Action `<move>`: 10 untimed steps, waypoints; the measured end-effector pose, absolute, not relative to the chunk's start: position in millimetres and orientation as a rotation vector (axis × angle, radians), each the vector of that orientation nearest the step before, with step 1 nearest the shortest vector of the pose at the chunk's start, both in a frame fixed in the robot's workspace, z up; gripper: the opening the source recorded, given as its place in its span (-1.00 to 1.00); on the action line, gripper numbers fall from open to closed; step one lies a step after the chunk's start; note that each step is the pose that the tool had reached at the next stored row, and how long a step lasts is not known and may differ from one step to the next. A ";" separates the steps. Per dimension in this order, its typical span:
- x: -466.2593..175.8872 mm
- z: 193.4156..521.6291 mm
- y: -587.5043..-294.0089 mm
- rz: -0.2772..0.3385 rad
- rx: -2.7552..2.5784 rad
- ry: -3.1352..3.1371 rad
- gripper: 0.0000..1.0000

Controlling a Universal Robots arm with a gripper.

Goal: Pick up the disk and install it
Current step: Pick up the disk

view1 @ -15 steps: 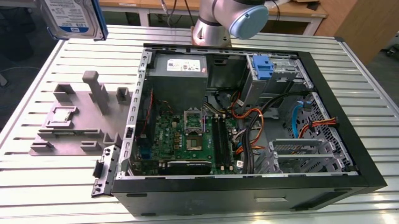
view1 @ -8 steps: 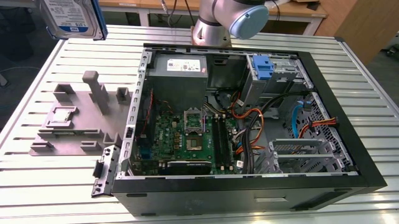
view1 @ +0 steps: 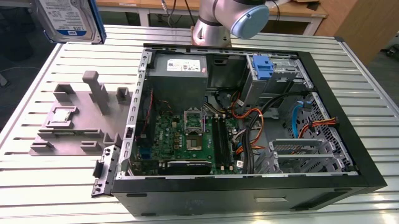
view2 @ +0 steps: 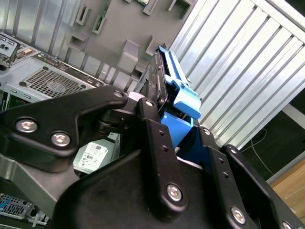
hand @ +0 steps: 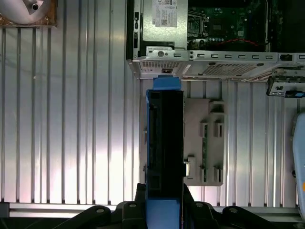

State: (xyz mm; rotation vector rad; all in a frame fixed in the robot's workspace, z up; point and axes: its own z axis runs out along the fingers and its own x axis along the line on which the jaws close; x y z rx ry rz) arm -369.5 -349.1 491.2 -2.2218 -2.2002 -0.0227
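Note:
The disk, a silver drive with a white-and-blue label and blue rails, hangs high over the slatted table at the exterior view's far left, clear of the open computer case. In the first wrist view the disk shows edge-on above the grey fixture, held from its near end by my gripper. In the second wrist view my gripper is shut on the disk, with a black finger pressed on either side of its blue-railed body.
A grey fixture block with upright posts lies on the table beside the case. Inside the case are a grey power supply, the motherboard, loose cables and a drive cage with a blue latch. The arm's base stands behind.

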 end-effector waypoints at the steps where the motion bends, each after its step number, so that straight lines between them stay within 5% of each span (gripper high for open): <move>1: -368.9 491.3 -350.6 -0.022 -2.222 -2.200 -0.26; 10: -348.5 491.2 -354.4 -0.022 -2.222 -2.200 -0.26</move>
